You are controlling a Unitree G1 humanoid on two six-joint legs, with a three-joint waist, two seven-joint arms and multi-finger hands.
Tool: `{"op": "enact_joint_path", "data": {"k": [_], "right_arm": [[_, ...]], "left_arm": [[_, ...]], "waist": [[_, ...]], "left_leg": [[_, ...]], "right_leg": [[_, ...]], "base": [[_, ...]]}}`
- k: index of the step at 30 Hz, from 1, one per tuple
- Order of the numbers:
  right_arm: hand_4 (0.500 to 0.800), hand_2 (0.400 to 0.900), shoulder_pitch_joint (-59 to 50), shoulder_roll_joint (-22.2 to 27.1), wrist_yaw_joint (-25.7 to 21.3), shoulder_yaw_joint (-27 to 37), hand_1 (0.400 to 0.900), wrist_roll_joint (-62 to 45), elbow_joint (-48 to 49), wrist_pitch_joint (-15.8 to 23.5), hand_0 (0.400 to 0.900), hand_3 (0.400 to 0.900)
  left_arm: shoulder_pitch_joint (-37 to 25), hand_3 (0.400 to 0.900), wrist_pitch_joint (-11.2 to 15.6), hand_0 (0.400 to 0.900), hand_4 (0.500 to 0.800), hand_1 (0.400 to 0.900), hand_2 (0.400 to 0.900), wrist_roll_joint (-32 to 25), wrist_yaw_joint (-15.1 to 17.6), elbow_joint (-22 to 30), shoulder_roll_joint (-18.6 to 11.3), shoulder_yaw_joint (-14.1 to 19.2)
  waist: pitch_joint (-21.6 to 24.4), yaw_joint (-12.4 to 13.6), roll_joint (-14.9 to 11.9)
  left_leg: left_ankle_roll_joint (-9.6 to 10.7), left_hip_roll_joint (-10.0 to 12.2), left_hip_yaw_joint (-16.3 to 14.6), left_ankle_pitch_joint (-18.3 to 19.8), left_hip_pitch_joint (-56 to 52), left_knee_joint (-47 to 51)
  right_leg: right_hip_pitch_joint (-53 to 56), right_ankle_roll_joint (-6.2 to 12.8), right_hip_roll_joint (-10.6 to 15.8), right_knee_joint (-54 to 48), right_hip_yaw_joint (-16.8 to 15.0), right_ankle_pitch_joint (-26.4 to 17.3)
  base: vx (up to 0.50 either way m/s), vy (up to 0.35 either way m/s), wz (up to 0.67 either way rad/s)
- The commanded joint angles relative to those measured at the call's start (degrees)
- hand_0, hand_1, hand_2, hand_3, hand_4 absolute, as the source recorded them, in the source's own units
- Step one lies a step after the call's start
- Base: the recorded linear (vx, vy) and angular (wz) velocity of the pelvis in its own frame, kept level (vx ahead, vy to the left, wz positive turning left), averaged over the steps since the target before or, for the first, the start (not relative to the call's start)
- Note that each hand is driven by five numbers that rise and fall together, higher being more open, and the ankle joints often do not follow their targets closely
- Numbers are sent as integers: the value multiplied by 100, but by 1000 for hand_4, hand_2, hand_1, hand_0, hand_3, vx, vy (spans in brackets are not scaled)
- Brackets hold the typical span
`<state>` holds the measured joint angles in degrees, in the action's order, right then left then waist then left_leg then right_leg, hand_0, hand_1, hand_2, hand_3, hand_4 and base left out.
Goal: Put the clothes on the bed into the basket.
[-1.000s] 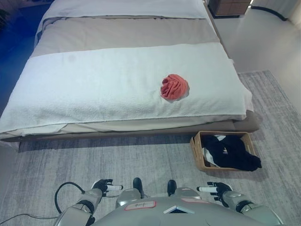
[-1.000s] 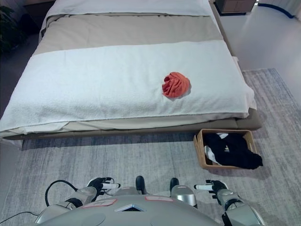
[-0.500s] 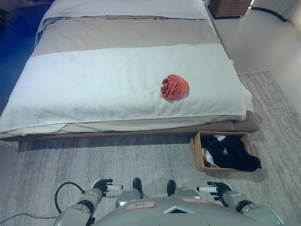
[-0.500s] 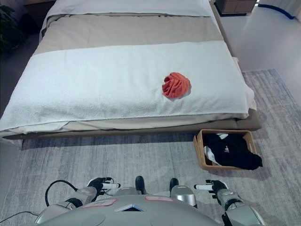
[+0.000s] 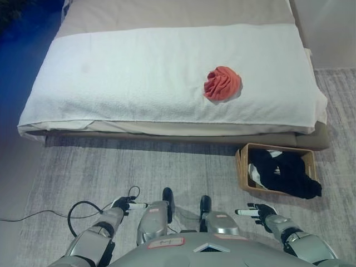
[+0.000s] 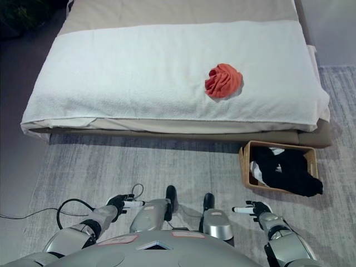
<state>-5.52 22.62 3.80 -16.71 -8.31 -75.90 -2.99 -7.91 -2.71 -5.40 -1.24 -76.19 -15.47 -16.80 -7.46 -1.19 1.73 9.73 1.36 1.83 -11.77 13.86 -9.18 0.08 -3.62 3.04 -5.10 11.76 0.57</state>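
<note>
A crumpled red-orange garment (image 5: 222, 83) lies on the white blanket of the bed (image 5: 139, 78), right of centre, near the foot edge. A brown wicker basket (image 5: 243, 173) stands on the rug below the bed's right corner and holds black clothes (image 5: 286, 174) with a bit of white. My left hand (image 5: 123, 204) and right hand (image 5: 260, 212) hang low at the bottom of the view, far from the bed, fingers relaxed and holding nothing.
A grey rug (image 5: 139, 172) covers the floor between me and the bed. Bare grey floor (image 5: 16, 183) lies to the left. The bed frame's edge (image 5: 167, 139) runs across in front of me.
The whole picture has shifted: the camera has tilted and turned, so the bed and basket sit higher and further right. The garment and basket have not visibly moved; both hands have moved slightly.
</note>
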Motion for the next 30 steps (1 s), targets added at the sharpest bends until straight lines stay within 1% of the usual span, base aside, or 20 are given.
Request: {"op": "enact_joint_path", "data": {"k": [1,4,6,8,10,11,13,15,17,19,20,22,23,24,25,26,27,29,30], "right_arm": [[800,900,-12,297,-155,-197,900,-87,84,77,900,900],[800,900,-6,277,-181,-242,900,-93,108,96,900,900],[800,900,-13,279,-172,-250,900,-80,95,103,900,900],[800,900,-22,280,-139,-264,900,-57,90,99,900,900],[800,900,-38,258,-93,-285,900,-38,71,85,900,900],[800,900,-41,236,-79,-296,900,-23,66,82,900,900],[800,900,-33,185,-39,-304,900,-10,61,80,900,900],[800,900,-35,122,-17,-317,900,2,62,66,900,900],[800,900,-62,49,17,-330,900,8,58,47,900,900],[800,900,-80,-29,45,-323,900,-3,70,35,900,900],[800,900,-79,-30,45,-323,900,-3,70,35,900,900],[800,900,-106,-86,56,-335,900,-21,108,29,900,900],[800,900,-127,-101,57,-336,900,-53,131,30,900,900],[800,900,-128,-102,57,-336,900,-54,131,30,900,900],[800,900,-124,-129,67,-344,900,-51,141,29,900,900],[800,900,-162,-153,72,-378,900,-53,156,35,900,900],[800,900,-170,-159,64,-382,900,-58,155,40,900,900],[800,900,-161,-175,52,-368,900,-68,178,51,900,900],[800,900,-177,-162,39,-363,900,-82,178,68,900,900]], "left_arm": [[50,900,29,900,800,900,900,-124,79,145,-224,-45],[86,900,34,900,800,900,900,-134,112,140,-222,-67],[123,900,47,900,800,900,900,-142,116,136,-205,-57],[147,900,52,900,800,900,900,-150,119,122,-227,-36],[162,900,51,900,800,900,900,-153,114,100,-229,-15],[179,900,64,900,800,900,900,-152,126,87,-250,-7],[147,900,84,900,800,900,900,-133,135,68,-310,-29],[91,900,82,900,800,900,900,-121,140,67,-360,-53],[-11,900,79,900,800,900,900,-119,136,101,-461,-67],[-69,900,75,900,800,900,900,-112,127,135,-527,-99],[-69,900,74,900,800,900,900,-112,127,135,-529,-99],[-107,900,68,900,800,900,900,-114,132,169,-607,-121],[-131,900,48,900,800,900,900,-97,136,155,-660,-135],[-132,900,48,900,800,900,900,-97,136,155,-661,-135],[-157,900,42,900,800,900,900,-110,142,153,-695,-127],[-164,900,27,900,800,900,900,-100,149,143,-721,-123],[-151,900,25,900,800,900,900,-104,153,132,-738,-93],[-131,900,23,900,800,900,900,-87,150,98,-760,-53],[-141,900,16,900,800,900,900,-116,146,77,-783,-32]], "waist": [[-47,50,-111],[-84,77,-99],[-72,88,-64],[-43,137,-39],[24,187,-51],[73,210,-84],[135,214,-186],[176,217,-302],[240,227,-443],[337,220,-538],[341,225,-542],[370,192,-622],[341,134,-690],[341,135,-692],[311,97,-698],[200,50,-704],[150,45,-691],[124,58,-669],[102,33,-661]], "left_leg": [[-491,21,-95,730,359,133],[-455,232,50,489,350,834],[-404,331,42,391,346,1180],[-356,385,30,279,278,1310],[-375,374,131,223,216,1239],[-421,329,201,251,214,1132],[-506,209,185,369,303,875],[-596,81,73,540,427,517],[-717,-44,-76,775,522,244],[-816,-93,-164,913,479,240],[-817,-93,-170,914,481,240],[-899,-158,-193,1009,393,295],[-987,-244,-157,1100,262,332],[-987,-246,-159,1100,262,331],[-1025,-278,-127,1141,154,367],[-1133,-347,-91,1196,-40,429],[-1173,-370,-63,1230,-143,464],[-1200,-390,-27,1302,-376,576],[-1193,-410,23,1287,-479,668]], "right_leg": [[145,388,-196,465,-224,548],[273,411,-269,419,-328,614],[400,454,-298,358,-450,677],[515,499,-306,294,-564,727],[636,544,-272,226,-721,769],[694,586,-208,218,-797,790],[735,686,-39,274,-893,831],[655,772,116,435,-958,842],[469,929,260,725,-1036,754],[287,1041,330,1064,-1107,607],[279,1042,332,1070,-1114,610],[32,1114,340,1530,-1166,342],[-153,1146,349,2061,-1187,37],[-158,1147,350,2070,-1188,42],[-320,1127,327,2404,-1194,-101],[-493,1087,302,3053,-1164,-452],[-588,1066,277,3325,-1102,-463],[-746,1035,272,3373,-957,-343],[-869,988,138,3234,-995,-203]], "base": [[142,9,-12],[153,33,-18],[203,84,-30],[217,124,-40],[256,188,-46],[254,220,-41],[232,269,-34],[183,277,-33],[180,275,-39],[179,250,-27],[127,177,-12],[172,259,1],[180,278,11],[167,269,14],[143,256,12],[186,325,15],[186,295,14],[175,143,18],[197,103,25]]}}
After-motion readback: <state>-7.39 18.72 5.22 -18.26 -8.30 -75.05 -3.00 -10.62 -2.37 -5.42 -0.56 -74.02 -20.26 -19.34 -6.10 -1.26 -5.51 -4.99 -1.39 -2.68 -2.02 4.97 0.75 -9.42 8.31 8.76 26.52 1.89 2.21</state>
